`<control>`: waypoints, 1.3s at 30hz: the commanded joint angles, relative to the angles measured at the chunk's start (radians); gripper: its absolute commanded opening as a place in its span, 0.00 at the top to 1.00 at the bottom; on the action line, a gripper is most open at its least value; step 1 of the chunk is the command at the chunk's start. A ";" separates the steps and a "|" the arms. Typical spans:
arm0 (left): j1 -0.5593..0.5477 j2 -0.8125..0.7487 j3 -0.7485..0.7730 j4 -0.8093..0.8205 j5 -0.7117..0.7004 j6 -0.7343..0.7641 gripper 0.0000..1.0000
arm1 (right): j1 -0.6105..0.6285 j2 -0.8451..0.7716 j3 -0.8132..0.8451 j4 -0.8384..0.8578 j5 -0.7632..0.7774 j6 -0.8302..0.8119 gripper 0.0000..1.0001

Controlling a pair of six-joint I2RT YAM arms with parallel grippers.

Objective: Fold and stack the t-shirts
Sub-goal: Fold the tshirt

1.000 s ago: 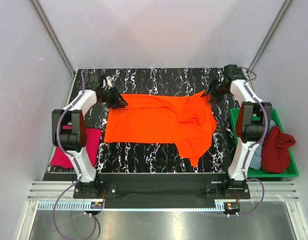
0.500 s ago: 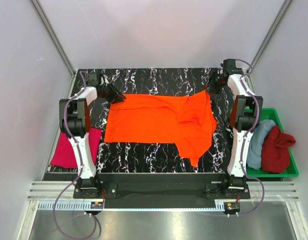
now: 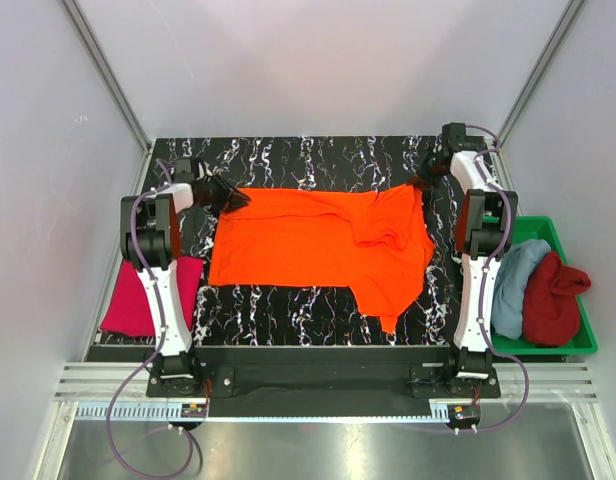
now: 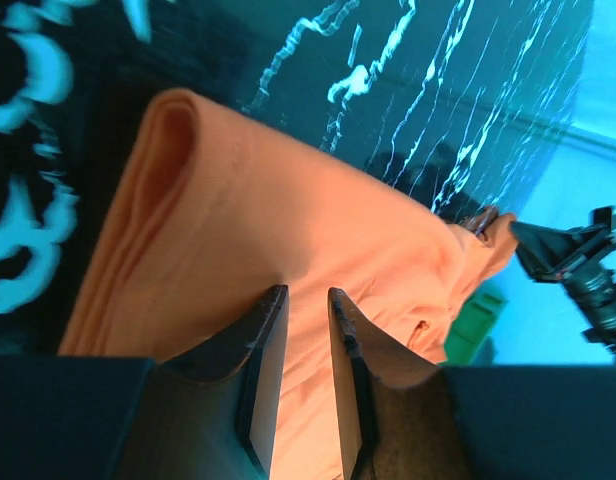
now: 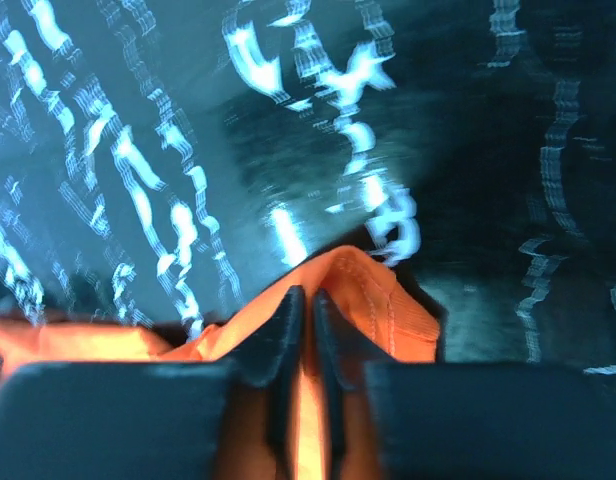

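Parted, left gripper (image 4: 306, 295): narrow jaws over the far-left corner of the orange t-shirt (image 3: 308, 240).
Pinching, right gripper (image 5: 308, 295): closed on its far-right corner fold.
Lying, orange t-shirt: spread on the desk (image 3: 318, 155), right side rumpled.
Resting, magenta t-shirt (image 3: 138, 300): left of the orange one.
Sitting, light blue t-shirt (image 3: 513, 285) and dark red t-shirt (image 3: 553, 295): right of it, in the green tray (image 3: 580, 345).

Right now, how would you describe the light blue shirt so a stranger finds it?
Find the green tray right of the marbled table. Two bunched shirts lie in it; the light blue t-shirt is the pale one, on the table side of the dark red t-shirt.
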 commanded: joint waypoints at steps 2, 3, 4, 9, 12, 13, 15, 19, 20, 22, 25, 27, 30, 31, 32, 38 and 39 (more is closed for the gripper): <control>0.047 0.022 -0.001 0.040 0.020 -0.037 0.70 | -0.011 -0.048 -0.010 -0.002 0.184 0.046 0.95; 0.052 0.033 0.004 0.037 0.022 -0.037 0.70 | -0.013 -0.051 -0.017 -0.004 0.202 0.049 1.00; 0.059 0.039 0.010 0.037 0.025 -0.037 0.70 | -0.013 -0.052 -0.021 -0.006 0.218 0.061 1.00; 0.065 0.088 0.053 0.034 0.042 -0.038 0.70 | -0.016 -0.044 -0.037 -0.006 0.301 0.116 1.00; 0.065 0.105 0.071 0.034 0.049 -0.032 0.70 | -0.016 -0.038 -0.041 -0.004 0.318 0.132 1.00; 0.070 0.108 0.074 0.034 0.054 -0.028 0.70 | -0.016 -0.039 -0.040 -0.004 0.318 0.130 1.00; 0.070 0.105 0.086 0.029 0.058 -0.017 0.70 | -0.016 -0.038 -0.032 -0.006 0.304 0.118 1.00; 0.070 0.067 0.119 -0.041 0.037 0.050 0.66 | -0.019 -0.071 -0.017 -0.042 0.308 0.084 0.97; 0.070 0.038 0.123 -0.049 0.029 0.061 0.65 | -0.019 -0.075 -0.004 -0.079 0.310 0.077 0.78; 0.069 0.001 0.119 -0.078 0.022 0.090 0.63 | -0.019 -0.078 0.047 -0.134 0.313 0.038 0.64; 0.058 -0.097 0.079 -0.110 0.002 0.135 0.61 | -0.019 -0.099 0.097 -0.251 0.366 -0.009 0.52; 0.046 -0.187 0.028 -0.129 -0.018 0.159 0.60 | -0.020 -0.155 0.088 -0.298 0.405 -0.014 0.48; -0.009 -0.312 -0.064 -0.141 -0.053 0.202 0.57 | -0.019 -0.267 -0.007 -0.300 0.400 -0.003 0.45; -0.025 -0.341 -0.088 -0.141 -0.058 0.212 0.55 | -0.019 -0.294 -0.067 -0.297 0.399 -0.002 0.41; -0.042 -0.393 -0.138 -0.143 -0.075 0.213 0.54 | -0.019 -0.321 -0.099 -0.291 0.400 -0.006 0.37; -0.246 -0.498 -0.243 -0.117 -0.087 0.170 0.51 | -0.019 -0.504 -0.343 -0.242 0.275 -0.031 0.36; -0.302 -0.493 -0.246 -0.071 -0.077 0.154 0.51 | -0.019 -0.569 -0.453 -0.207 0.215 -0.005 0.36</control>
